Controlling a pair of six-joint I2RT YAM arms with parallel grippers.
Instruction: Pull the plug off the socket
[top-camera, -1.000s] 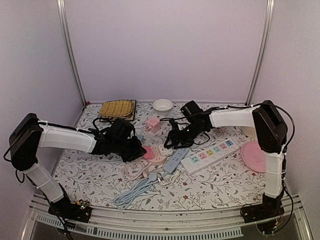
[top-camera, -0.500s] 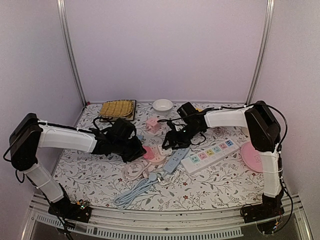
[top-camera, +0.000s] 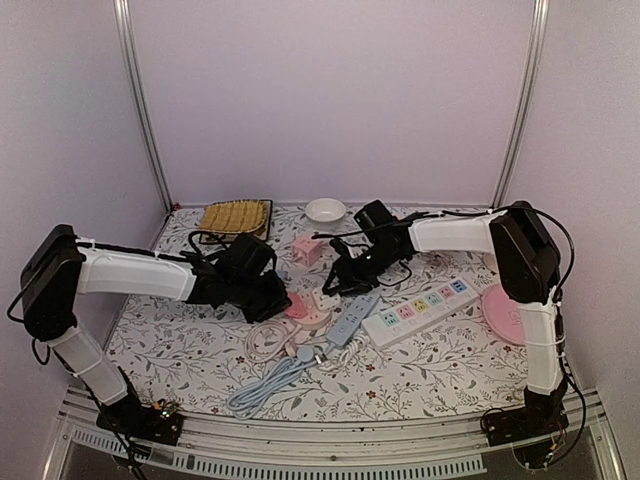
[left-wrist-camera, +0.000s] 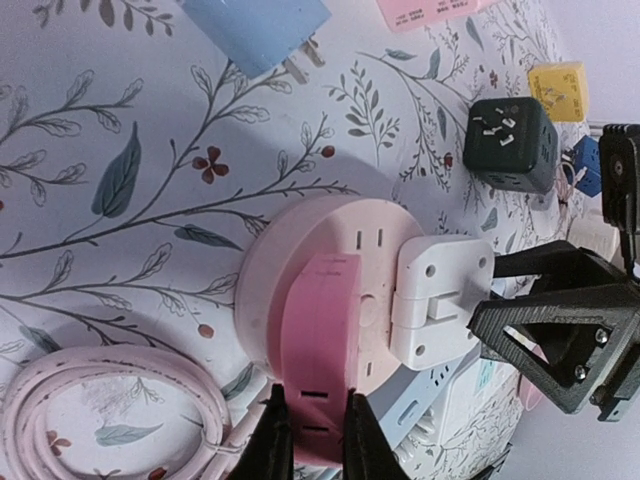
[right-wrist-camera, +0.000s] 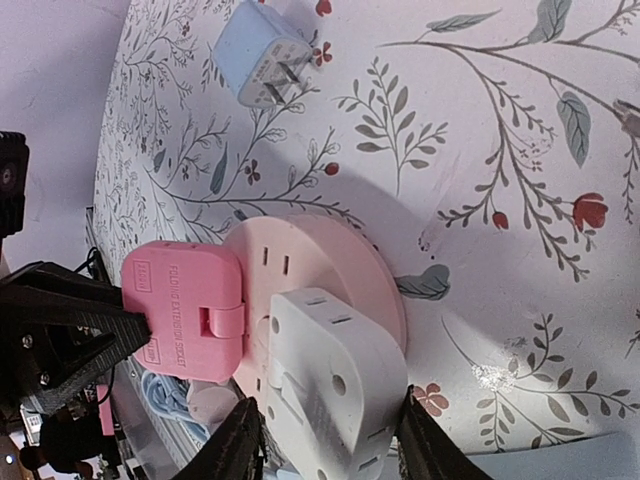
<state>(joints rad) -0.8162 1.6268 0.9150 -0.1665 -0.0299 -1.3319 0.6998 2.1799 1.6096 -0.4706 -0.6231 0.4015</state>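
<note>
A round pale-pink socket (top-camera: 318, 318) (left-wrist-camera: 300, 235) (right-wrist-camera: 320, 250) lies on the floral table and carries two plugs. A pink folding plug (left-wrist-camera: 320, 340) (right-wrist-camera: 185, 315) sits in its left side, and my left gripper (left-wrist-camera: 310, 420) (top-camera: 283, 303) is shut on it. A white folding plug (right-wrist-camera: 330, 370) (left-wrist-camera: 440, 300) (top-camera: 325, 298) sits in its right side. My right gripper (right-wrist-camera: 328, 410) (top-camera: 338, 283) straddles the white plug. One of its fingers (right-wrist-camera: 415, 430) lies against the plug's side, and a narrow gap shows at the other.
A small blue adapter (right-wrist-camera: 260, 55) lies beyond the socket, a black cube adapter (left-wrist-camera: 510, 145) farther off. A blue strip (top-camera: 350, 320) and a white power strip (top-camera: 420, 308) lie right of the socket, coiled cables (top-camera: 265, 345) in front. A pink disc (top-camera: 510, 312) sits far right.
The right gripper has moved left onto the white plug and its fingers have narrowed around it. The left gripper stays shut on the pink plug.
</note>
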